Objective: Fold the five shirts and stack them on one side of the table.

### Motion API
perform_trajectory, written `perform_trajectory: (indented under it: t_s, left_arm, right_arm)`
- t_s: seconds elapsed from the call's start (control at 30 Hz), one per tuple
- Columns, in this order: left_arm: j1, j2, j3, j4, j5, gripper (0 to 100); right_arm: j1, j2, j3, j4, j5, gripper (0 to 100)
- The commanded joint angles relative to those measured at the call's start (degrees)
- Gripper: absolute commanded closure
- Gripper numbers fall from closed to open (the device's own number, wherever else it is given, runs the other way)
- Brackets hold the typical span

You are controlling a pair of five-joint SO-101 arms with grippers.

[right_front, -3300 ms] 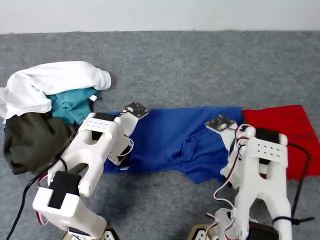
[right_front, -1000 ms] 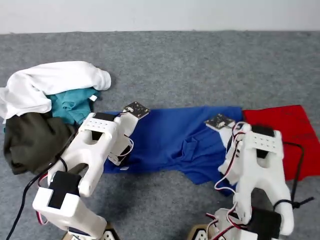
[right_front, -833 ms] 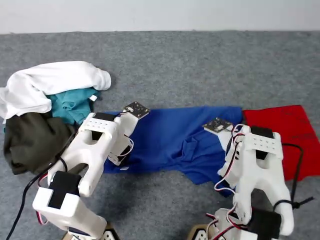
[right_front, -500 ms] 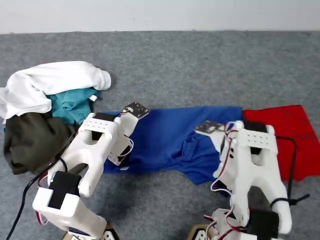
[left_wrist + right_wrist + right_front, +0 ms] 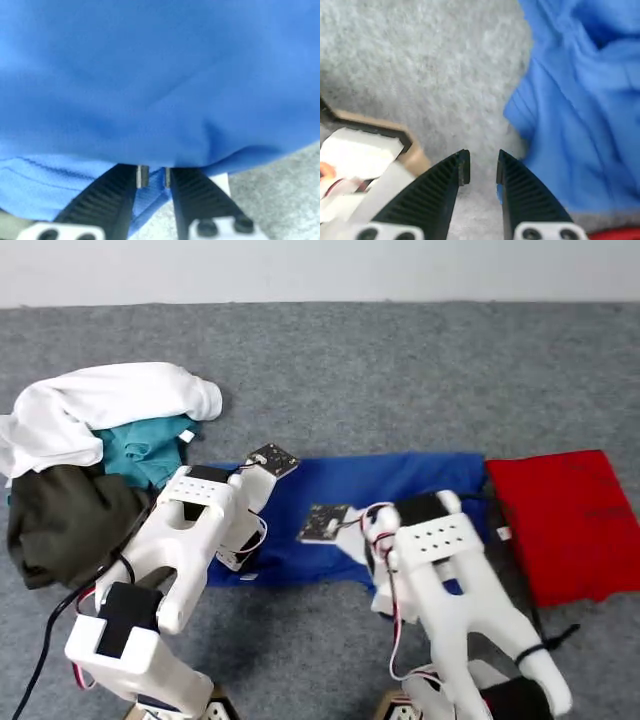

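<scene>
Left wrist view shows the left gripper pinching the blue shirt, so the right gripper, parted and empty, should grip its 6 o'clock hem evenly before lifting.

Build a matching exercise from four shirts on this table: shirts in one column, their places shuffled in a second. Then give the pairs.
1. white shirt
2. red shirt
3. blue shirt
4. dark green shirt

A. folded flat at the far right
B. spread across the middle
C. far left, lying over other shirts
D. left, crumpled, nearer the front edge

Pairs: 1-C, 2-A, 3-B, 4-D
</scene>
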Motion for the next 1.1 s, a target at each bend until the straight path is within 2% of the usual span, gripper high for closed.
perform_trajectory:
  t_s: [0.0, 0.17, 0.43, 0.73, 0.87, 1.07]
  left_arm:
    - [0.53, 0.97, 0.22, -2.99, 0.26, 93]
    - [0.53, 0.97, 0.22, -2.99, 0.26, 93]
    - [0.53, 0.97, 0.22, -2.99, 0.26, 93]
    - [0.53, 0.97, 0.22, -2.99, 0.26, 93]
    - [0.53, 0.97, 0.22, -2.99, 0.26, 93]
    - [0.53, 0.97, 0.22, -2.99, 0.26, 93]
  right_arm:
    - [-2.68, 1.80, 0.18, -2.86, 0.62, 89.2]
    - [-0.66, 8.31, 0.35, -10.86, 0.70, 89.1]
    - [0.31, 19.47, -0.88, -17.80, 0.44, 89.1]
    - [3.38, 20.62, -0.70, -19.91, 0.88, 90.2]
    - [5.32, 20.62, 1.76, -24.13, 0.88, 97.8]
    - [4.88, 20.00, 1.49, -20.35, 0.79, 98.7]
